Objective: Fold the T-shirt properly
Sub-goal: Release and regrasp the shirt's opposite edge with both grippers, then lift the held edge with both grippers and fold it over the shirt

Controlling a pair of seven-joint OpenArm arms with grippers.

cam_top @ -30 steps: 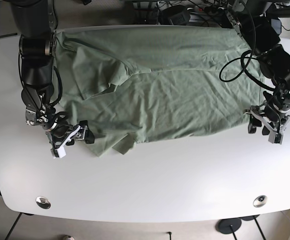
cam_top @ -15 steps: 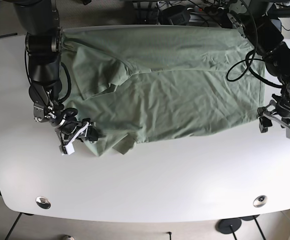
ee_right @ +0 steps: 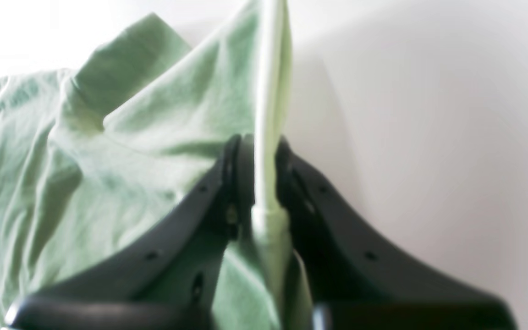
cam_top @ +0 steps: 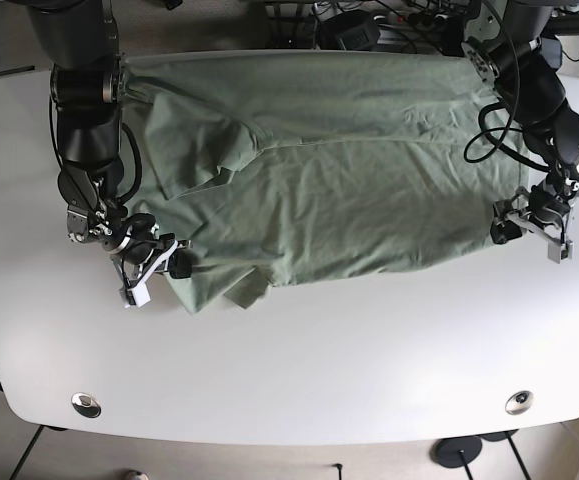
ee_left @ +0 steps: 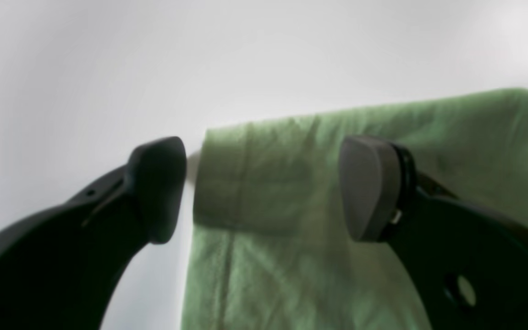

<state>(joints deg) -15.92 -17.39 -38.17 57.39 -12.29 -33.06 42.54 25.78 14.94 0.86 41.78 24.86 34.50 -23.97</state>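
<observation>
**Green T-shirt pinched at one edge, straddled at the other**

A green T-shirt (cam_top: 339, 170) is spread across the far half of a white table (cam_top: 299, 360), with one sleeve folded over near the base view's left and a small flap of cloth turned out at the near hem. The right gripper (ee_right: 259, 183) is clenched on a raised fold of the T-shirt's edge, the cloth seen pressed thin between both pads in the right wrist view; in the base view it sits at the garment's near-left corner. The left gripper (ee_left: 264, 188) is held apart, its fingertips (ee_left: 367, 188) spread to either side of the shirt's hem corner, with nothing gripped. In the base view it lies at the garment's right edge, beside the cloth.
</observation>
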